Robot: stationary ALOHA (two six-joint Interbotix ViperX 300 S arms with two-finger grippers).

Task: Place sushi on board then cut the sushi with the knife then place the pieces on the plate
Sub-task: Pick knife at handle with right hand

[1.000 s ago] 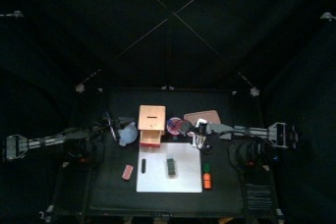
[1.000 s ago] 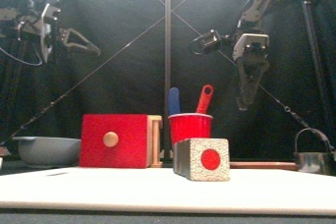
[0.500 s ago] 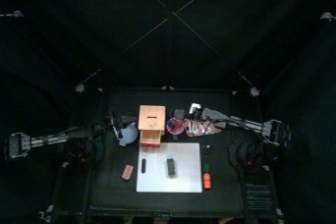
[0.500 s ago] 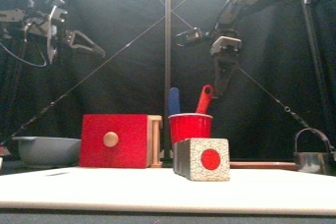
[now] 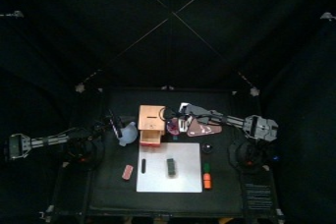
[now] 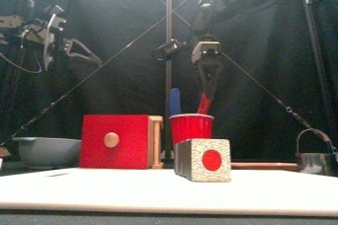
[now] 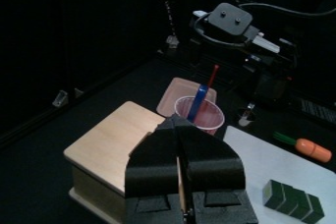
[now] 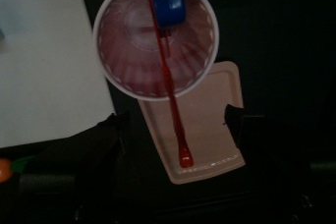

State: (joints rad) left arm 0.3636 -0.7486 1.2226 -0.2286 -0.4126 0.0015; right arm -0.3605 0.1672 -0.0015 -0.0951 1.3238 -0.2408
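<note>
Front view: red cup (image 6: pixel 192 128) is standing upright, round and ribbed, holding a blue knife (image 6: pixel 175 101) and a red knife (image 6: pixel 207 99), both sticking up past its rim. Right gripper (image 6: pixel 201 76) is hanging directly above cup, jaws spread, gripping nothing. Flat pink tray (image 8: pixel 207 135) is lying just beside cup. Pale wooden box (image 5: pixel 153 120) is sitting on cup's other side, with left gripper (image 7: pixel 178 135) hovering to the left of it, jaws pressed together, empty. Sushi (image 5: pixel 172 168), a dark block, is lying on white board (image 5: pixel 195 154) in front of cup.
</note>
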